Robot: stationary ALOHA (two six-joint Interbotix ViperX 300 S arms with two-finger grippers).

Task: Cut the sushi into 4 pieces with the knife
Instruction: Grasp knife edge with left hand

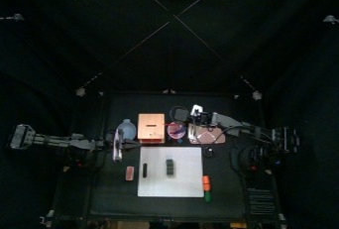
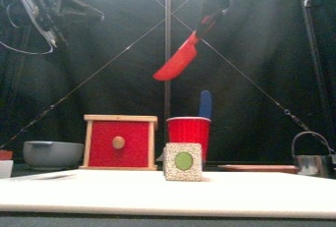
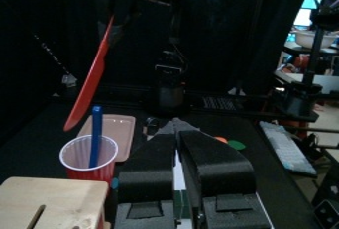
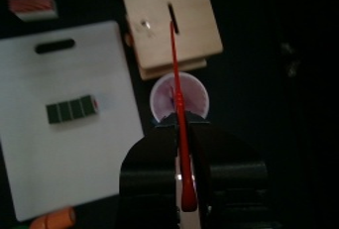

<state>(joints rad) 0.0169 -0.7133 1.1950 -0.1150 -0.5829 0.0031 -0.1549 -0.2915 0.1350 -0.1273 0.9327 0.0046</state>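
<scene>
The dark green sushi roll (image 1: 172,164) lies whole on the white cutting board (image 1: 185,175); in the front view its end (image 2: 183,161) faces me. My right gripper (image 4: 179,139) is shut on the red knife (image 4: 175,64), which hangs blade down high above the red cup (image 2: 188,134). The blue knife (image 2: 205,103) still stands in that cup. My left gripper (image 3: 181,169) rests shut at the board's left, near the wooden box (image 1: 151,126). In the left wrist view the red knife (image 3: 95,64) hangs over the cup (image 3: 90,156).
A blue-grey bowl (image 2: 53,152) stands left of the box with the red drawer front (image 2: 120,142). The pink tray (image 1: 207,134) lies right of the cup and a metal cutter (image 2: 309,160) at the far right. Small toy foods (image 1: 205,183) lie beside the board.
</scene>
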